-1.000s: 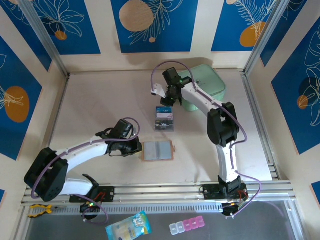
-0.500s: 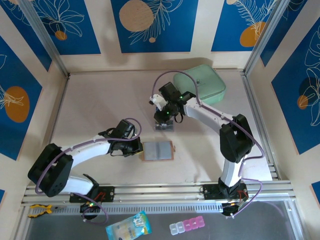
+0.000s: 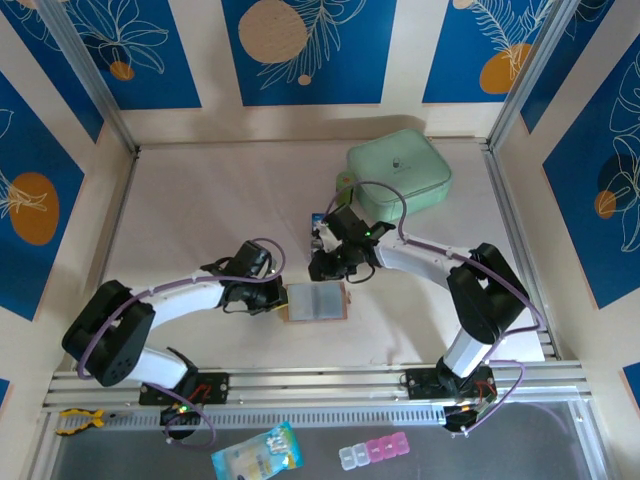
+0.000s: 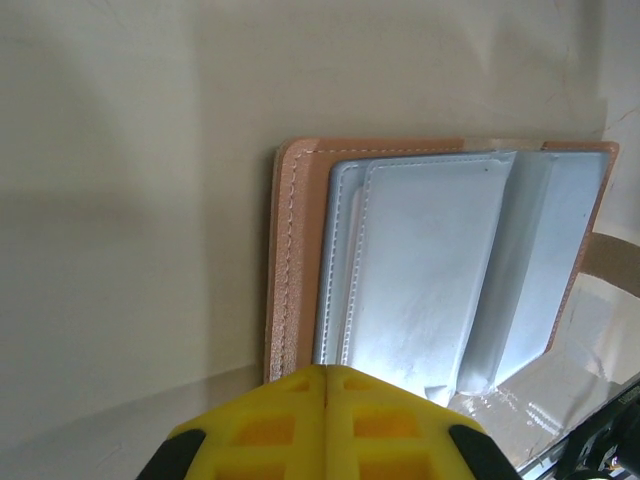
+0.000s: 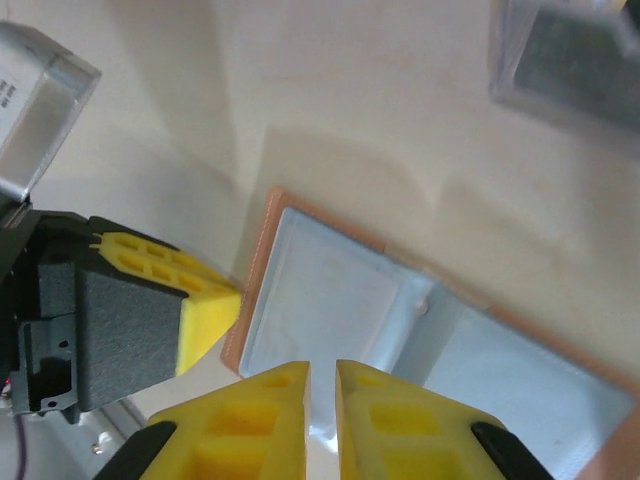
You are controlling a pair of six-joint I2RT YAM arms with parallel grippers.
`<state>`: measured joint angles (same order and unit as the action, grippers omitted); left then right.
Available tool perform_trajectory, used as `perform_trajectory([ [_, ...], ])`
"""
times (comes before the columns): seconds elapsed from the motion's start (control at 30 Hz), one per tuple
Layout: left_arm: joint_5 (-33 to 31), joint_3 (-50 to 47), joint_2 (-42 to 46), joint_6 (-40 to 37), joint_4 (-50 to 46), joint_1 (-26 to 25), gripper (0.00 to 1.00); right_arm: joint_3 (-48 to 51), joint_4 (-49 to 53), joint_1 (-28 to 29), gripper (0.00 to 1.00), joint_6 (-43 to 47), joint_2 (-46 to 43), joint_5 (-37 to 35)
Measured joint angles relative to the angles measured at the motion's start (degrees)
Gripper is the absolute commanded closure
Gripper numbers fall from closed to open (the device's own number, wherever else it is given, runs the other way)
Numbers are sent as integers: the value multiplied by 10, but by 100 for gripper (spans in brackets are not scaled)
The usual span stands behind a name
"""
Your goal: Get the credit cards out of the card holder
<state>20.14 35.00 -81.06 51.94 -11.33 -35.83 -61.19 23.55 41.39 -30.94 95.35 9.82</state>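
The card holder (image 3: 316, 301) lies spread open on the table, tan rim up and grey-blue pockets (image 4: 420, 260) showing. My left gripper (image 3: 279, 299) is shut, its yellow tips (image 4: 325, 372) pressing on the holder's left edge. My right gripper (image 3: 325, 268) hangs over the holder's far edge, its jaws a narrow slit apart (image 5: 321, 372) with nothing between them. The holder (image 5: 330, 300) lies right below it, and the left gripper's finger (image 5: 205, 305) touches its rim. The credit cards (image 3: 318, 217) lie behind the right wrist, mostly hidden; they are a dark blur (image 5: 575, 55) in the right wrist view.
A mint-green zip pouch (image 3: 400, 170) sits at the back right. Framed walls close the table's sides and an aluminium rail (image 3: 330, 385) runs along the front. Below it lie a light-blue packet (image 3: 255, 455), a pill box (image 3: 373, 452) and a yellow tool (image 3: 75, 420).
The right arm has swung forward from the pouch, past the cards, to the holder's far edge, and its jaws have narrowed. The left gripper has stayed on the holder's left edge.
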Motion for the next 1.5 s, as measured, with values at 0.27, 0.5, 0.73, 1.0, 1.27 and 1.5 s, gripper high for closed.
perform_trajectory([
  [0.27, 4, -3, -17, 0, 6, 0, 96, 45, -41, 6, 81, -95, 0, 41],
  [0.5, 4, -8, -20, -11, 6, 0, 97, 52, -77, 13, 71, -148, 13, 89],
  [0.73, 2, -8, -20, -15, 4, 0, 97, 53, -95, 34, 67, -167, 40, 106],
  [1.0, 1, -8, -20, -21, 3, 0, 97, 46, -94, 42, 70, -172, 66, 113],
  [1.27, -1, -8, -20, -30, 2, 0, 97, 28, -94, 49, 73, -171, 82, 114],
  [1.5, -3, -8, -20, -30, 2, 0, 97, 23, -87, 51, 74, -171, 99, 96],
])
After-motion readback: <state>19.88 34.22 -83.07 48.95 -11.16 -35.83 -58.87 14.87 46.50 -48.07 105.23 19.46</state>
